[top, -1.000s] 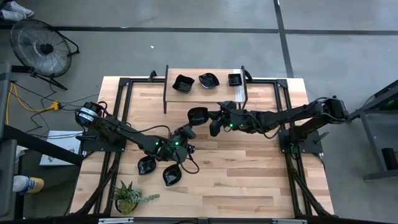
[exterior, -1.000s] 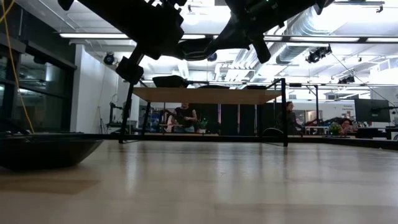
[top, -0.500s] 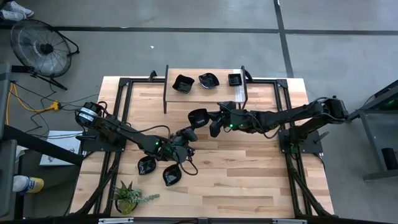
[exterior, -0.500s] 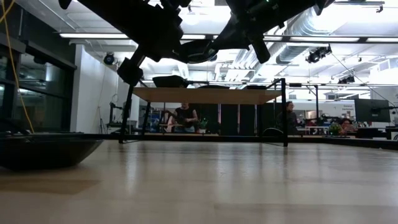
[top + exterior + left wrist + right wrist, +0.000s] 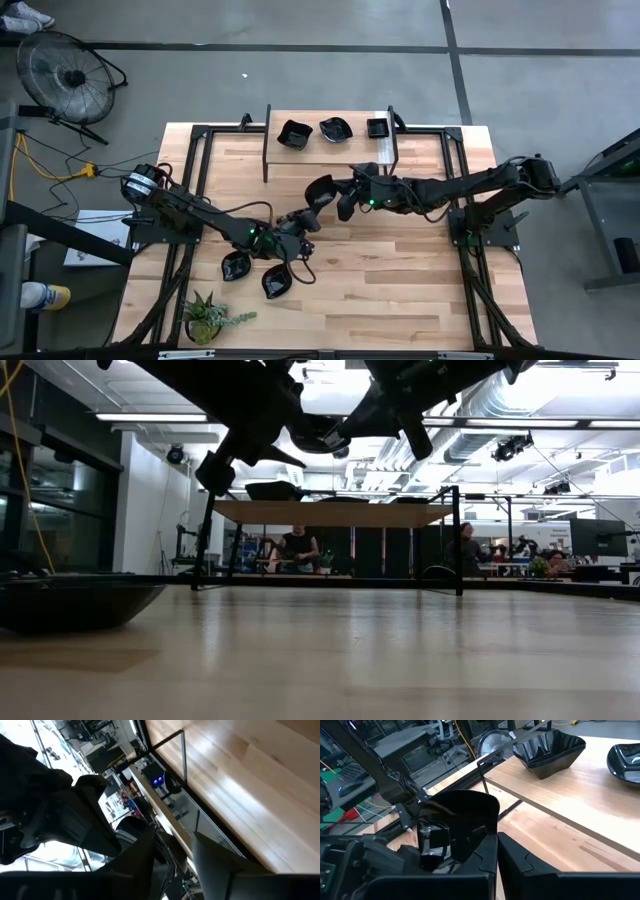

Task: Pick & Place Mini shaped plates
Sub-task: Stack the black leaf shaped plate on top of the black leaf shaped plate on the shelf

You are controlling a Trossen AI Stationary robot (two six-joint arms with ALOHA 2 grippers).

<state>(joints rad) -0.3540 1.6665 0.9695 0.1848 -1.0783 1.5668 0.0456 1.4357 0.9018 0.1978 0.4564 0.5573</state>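
Right gripper (image 5: 338, 194) clamps a black dish (image 5: 320, 188) mid-table; left gripper (image 5: 303, 217), fingers parted, just beside it. Raised shelf (image 5: 330, 150) holds three dishes; two lie near-left by potted plant (image 5: 208, 318).

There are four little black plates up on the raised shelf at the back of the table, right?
Not quite. The high view shows three little black plates on the raised shelf at the back of the table, not four. Another plate is held up by the right gripper, below the shelf.
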